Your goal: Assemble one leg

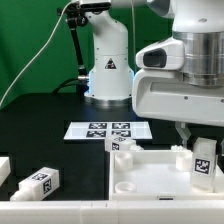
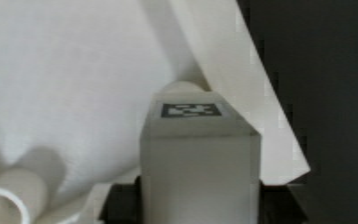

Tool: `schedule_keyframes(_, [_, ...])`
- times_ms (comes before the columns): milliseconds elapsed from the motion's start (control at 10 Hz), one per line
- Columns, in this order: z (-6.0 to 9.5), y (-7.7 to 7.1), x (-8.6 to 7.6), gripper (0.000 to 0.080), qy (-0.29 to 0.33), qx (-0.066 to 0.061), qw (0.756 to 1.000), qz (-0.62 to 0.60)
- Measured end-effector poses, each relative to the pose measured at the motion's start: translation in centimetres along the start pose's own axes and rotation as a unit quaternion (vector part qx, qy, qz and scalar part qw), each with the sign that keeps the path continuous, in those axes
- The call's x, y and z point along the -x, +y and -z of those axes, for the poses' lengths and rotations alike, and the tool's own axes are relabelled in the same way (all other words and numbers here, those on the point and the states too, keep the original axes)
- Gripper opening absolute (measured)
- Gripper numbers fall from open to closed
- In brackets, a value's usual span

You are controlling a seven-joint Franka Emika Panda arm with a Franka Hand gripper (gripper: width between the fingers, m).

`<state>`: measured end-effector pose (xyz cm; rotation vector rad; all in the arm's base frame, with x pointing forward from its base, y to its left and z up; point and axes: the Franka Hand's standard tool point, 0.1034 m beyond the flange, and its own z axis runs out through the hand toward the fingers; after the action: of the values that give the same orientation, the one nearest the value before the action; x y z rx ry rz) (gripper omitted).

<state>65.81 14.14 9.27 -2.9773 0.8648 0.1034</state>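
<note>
showing no readable writing, only black-and-white square tags, the exterior view counts four legs, one leg [image 1: 203, 166] upright between the fingers of the gripper [image 1: 203, 150] over the white panel [image 1: 150, 176], while the wrist view shows one tagged leg [image 2: 197, 155] clamped between both fingers [image 2: 121, 196].
</note>
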Motion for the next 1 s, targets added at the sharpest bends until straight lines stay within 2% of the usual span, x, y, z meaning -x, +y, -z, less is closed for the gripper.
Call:
schedule_keyframes(200, [-0.02, 0.18, 0.06, 0.0281, 0.008, -0.009, 0.992, -0.124])
schedule_keyframes(400, [-0.01, 0.25, 0.02, 0.0281, 0.007, -0.012, 0.986, -0.165])
schedule_keyframes(500, [-0.03, 0.24, 0.04, 0.0332, 0.007, -0.012, 0.989, -0.148])
schedule_keyframes(600, [-0.03, 0.18, 0.09, 0.0513, 0.007, -0.012, 0.991, -0.133])
schedule_keyframes(700, [0.03, -0.12, 0.41, 0.0513, 0.01, -0.007, 0.996, -0.093])
schedule_keyframes(800, [0.0, -0.48, 0.74, 0.062, 0.01, -0.006, 0.999, -0.048])
schedule_keyframes(1000, [-0.01, -0.28, 0.54, 0.064, 0.011, -0.005, 1.0, 0.013])
